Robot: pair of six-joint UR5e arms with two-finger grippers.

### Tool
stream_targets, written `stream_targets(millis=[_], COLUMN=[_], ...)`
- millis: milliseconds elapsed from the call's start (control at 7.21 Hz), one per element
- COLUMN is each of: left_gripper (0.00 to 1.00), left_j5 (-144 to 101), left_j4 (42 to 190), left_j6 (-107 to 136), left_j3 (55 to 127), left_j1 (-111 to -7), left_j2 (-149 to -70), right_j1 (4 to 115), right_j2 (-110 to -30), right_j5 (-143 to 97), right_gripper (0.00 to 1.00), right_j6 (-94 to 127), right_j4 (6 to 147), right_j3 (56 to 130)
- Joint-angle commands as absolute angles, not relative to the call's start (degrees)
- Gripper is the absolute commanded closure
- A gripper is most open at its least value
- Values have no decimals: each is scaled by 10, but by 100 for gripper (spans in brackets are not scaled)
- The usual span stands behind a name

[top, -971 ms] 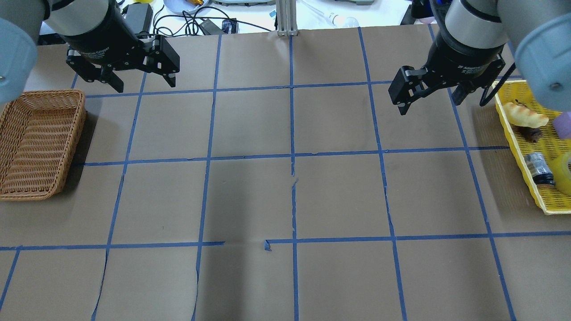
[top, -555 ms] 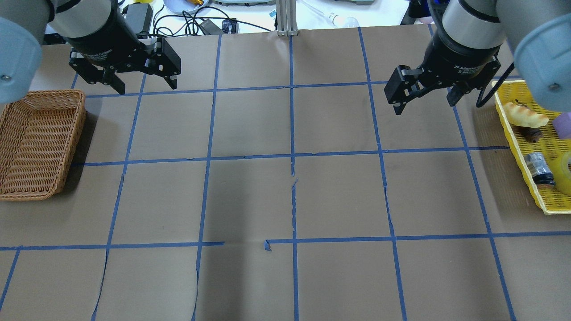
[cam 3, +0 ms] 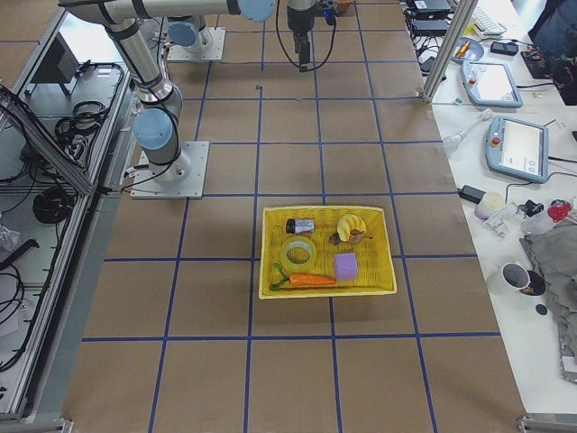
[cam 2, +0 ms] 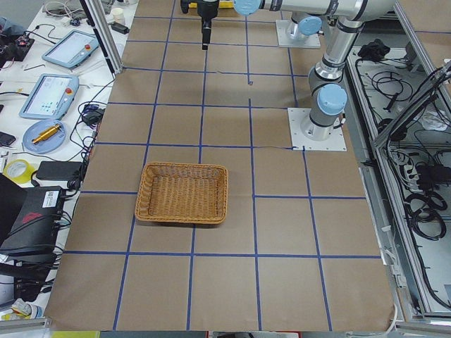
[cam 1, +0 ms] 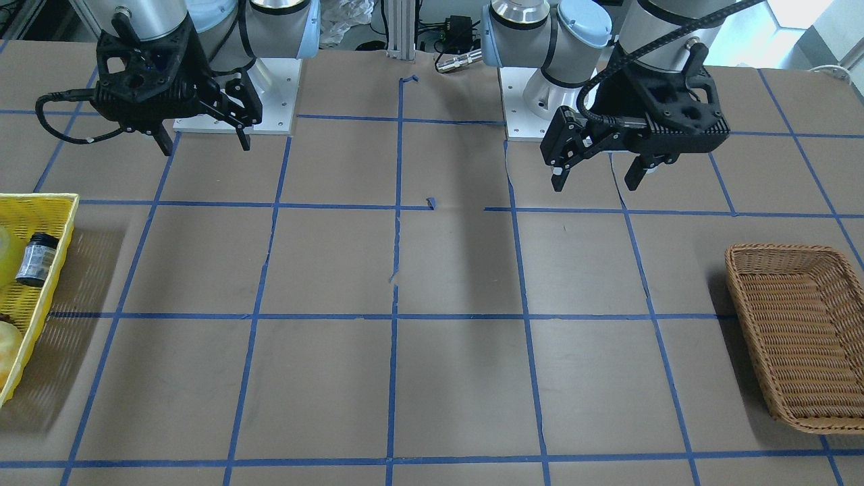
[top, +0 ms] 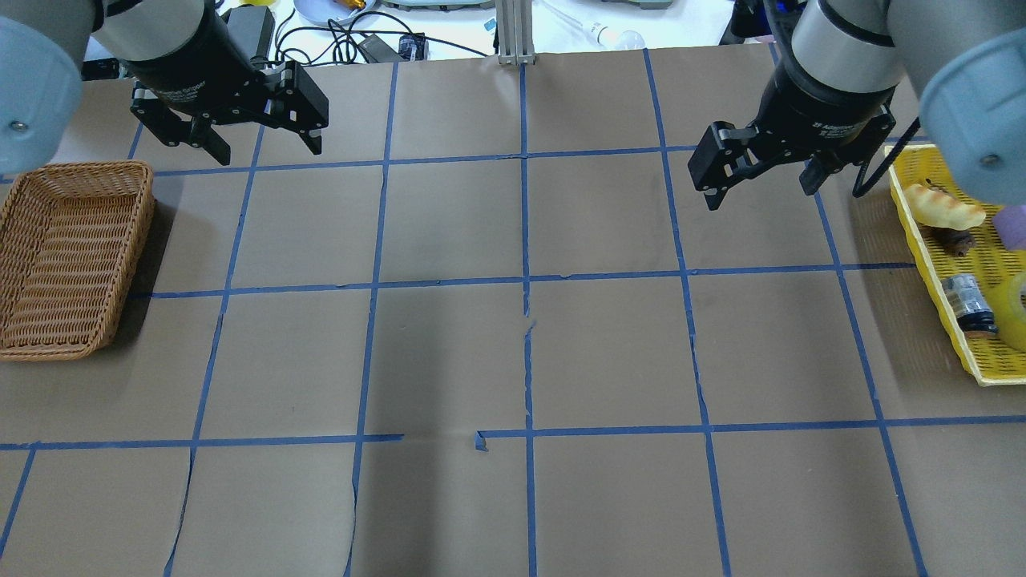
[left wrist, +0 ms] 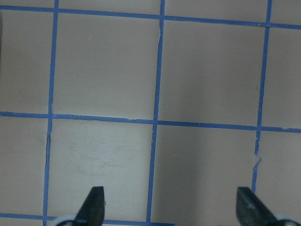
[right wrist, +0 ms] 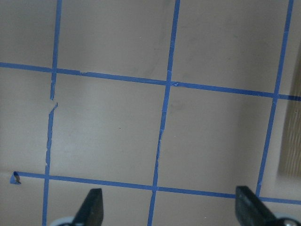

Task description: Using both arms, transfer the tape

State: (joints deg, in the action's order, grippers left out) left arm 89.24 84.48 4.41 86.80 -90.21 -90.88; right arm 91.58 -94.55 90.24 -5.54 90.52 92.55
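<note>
The tape [cam 3: 298,253], a translucent yellow roll, lies flat in the yellow basket [cam 3: 329,293]. In the overhead view it shows only at the right edge [top: 1018,308]. My left gripper [top: 264,152] is open and empty above the far left of the table, also seen in the front view [cam 1: 595,184]. My right gripper [top: 760,194] is open and empty above the far right of the table, a short way left of the yellow basket [top: 934,280]. Both wrist views show open fingertips over bare brown paper with blue grid lines, the left [left wrist: 171,205] and the right [right wrist: 169,202].
A wicker basket [top: 144,232] stands empty at the table's left edge. The yellow basket also holds a small dark bottle [top: 966,300], a bread-like item [top: 946,208], a purple block [cam 3: 346,266] and a carrot [cam 3: 306,280]. Cables and devices lie beyond the far edge.
Both grippers have drifted slightly, the left to the right and farther away, the right to the left and nearer. Both stay open.
</note>
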Motion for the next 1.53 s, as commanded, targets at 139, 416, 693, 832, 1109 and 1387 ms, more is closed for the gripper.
stream_targets(millis=[139, 416, 693, 832, 1109, 1387], left_gripper=[0, 0, 0, 0, 0, 0], left_j5=[908, 889, 911, 911, 911, 912], left_j4=[793, 797, 791, 790, 781, 790], left_j6=[40, 34, 27, 23, 24, 26], left_j3=[867, 849, 854, 850, 848, 855], left_j1=[-900, -901, -902, -900, -902, -911], left_j2=[-932, -973, -980, -977, -974, -960], right_j1=[916, 916, 916, 916, 876, 743], right_j2=[-945, -944, -943, -928, -897, -891], right_j5=[902, 902, 902, 902, 944, 947], right_gripper=[0, 0, 0, 0, 0, 0], right_j6=[-55, -55, -57, -55, -82, -297], right_j4=[905, 915, 918, 923, 947, 949], right_j3=[927, 927, 927, 926, 924, 924])
